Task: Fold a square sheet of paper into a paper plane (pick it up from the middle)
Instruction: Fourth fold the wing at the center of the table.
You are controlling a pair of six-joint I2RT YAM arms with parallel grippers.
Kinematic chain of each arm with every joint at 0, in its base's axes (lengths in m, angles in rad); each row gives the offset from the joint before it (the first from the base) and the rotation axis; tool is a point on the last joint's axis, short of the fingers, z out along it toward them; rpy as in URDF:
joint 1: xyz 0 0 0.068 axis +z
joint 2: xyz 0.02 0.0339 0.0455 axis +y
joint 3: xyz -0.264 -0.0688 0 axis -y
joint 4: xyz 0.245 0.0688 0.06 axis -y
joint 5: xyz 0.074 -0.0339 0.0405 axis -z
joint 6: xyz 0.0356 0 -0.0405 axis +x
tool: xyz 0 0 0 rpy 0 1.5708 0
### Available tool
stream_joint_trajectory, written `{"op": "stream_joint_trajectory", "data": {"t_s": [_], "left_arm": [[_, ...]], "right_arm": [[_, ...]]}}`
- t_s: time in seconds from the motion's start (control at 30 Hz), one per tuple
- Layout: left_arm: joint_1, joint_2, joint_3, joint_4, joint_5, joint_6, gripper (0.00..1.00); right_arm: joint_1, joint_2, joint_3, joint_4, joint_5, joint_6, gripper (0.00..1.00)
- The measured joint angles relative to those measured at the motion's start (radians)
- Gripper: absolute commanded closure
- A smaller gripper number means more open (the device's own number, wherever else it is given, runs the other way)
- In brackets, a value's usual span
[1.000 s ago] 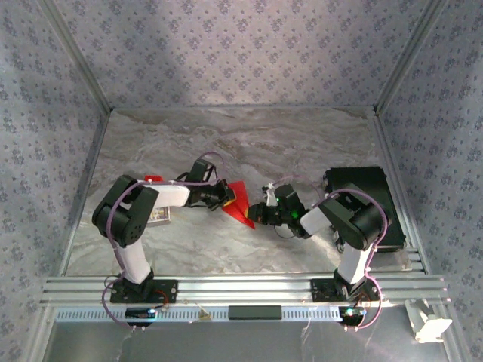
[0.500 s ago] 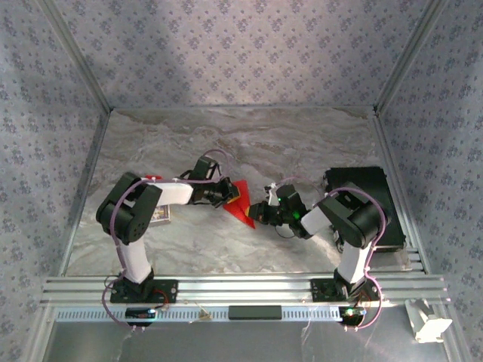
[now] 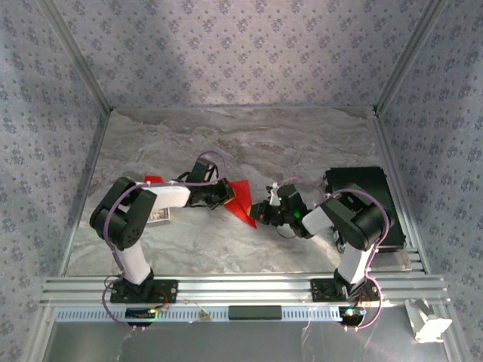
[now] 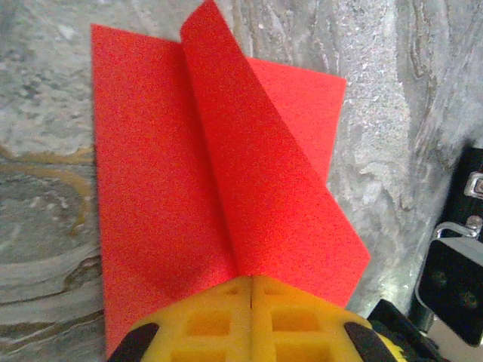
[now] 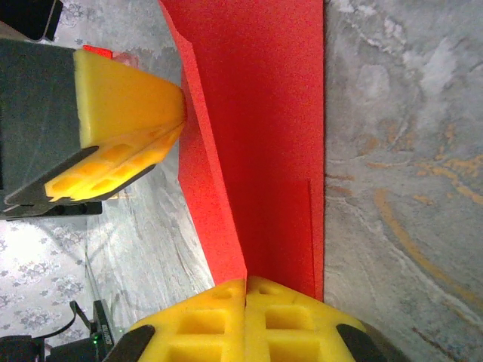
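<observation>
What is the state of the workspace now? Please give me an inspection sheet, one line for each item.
Surface: grey marbled table, nothing spilled.
Job's things: red paper sheet, partly folded, one flap raised, mid-table.
Clutter: small red piece, printed card, black box at the right.
Grippers: left gripper and right gripper, each shut on the sheet.
Cables: purple cables along both arms, no snag seen.
Surroundings: patterned walls, aluminium frame rails.
</observation>
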Motion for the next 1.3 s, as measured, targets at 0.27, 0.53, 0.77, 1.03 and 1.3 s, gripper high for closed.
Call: {"op": "stream_joint_trajectory", "data": {"t_s": [0.27,0.53,0.77,1.03,1.3], "left_arm": [[0.000,0.001,-0.017,-0.045,-0.016,-0.008,1.00],[0.000,-0.002,-0.031,-0.040,-0.011,-0.013,1.00],[0.000,-0.017,-0.050,-0.031,-0.016,-0.026,1.00],[-0.003,-0.028,-0.058,-0.039,-0.025,-0.027,1.00],[-0.007,-0.046,-0.064,-0.052,-0.039,-0.025,0.98]], "right_arm": [[0.000,-0.002,0.001,-0.006,0.001,0.000,1.00],[-0.001,-0.013,0.002,-0.024,0.005,0.000,1.00],[0.000,-0.013,0.005,-0.032,0.004,0.000,1.00],[0.000,-0.013,0.006,-0.033,0.003,0.000,1.00],[-0.005,-0.004,0.011,-0.031,-0.015,0.011,1.00]]}}
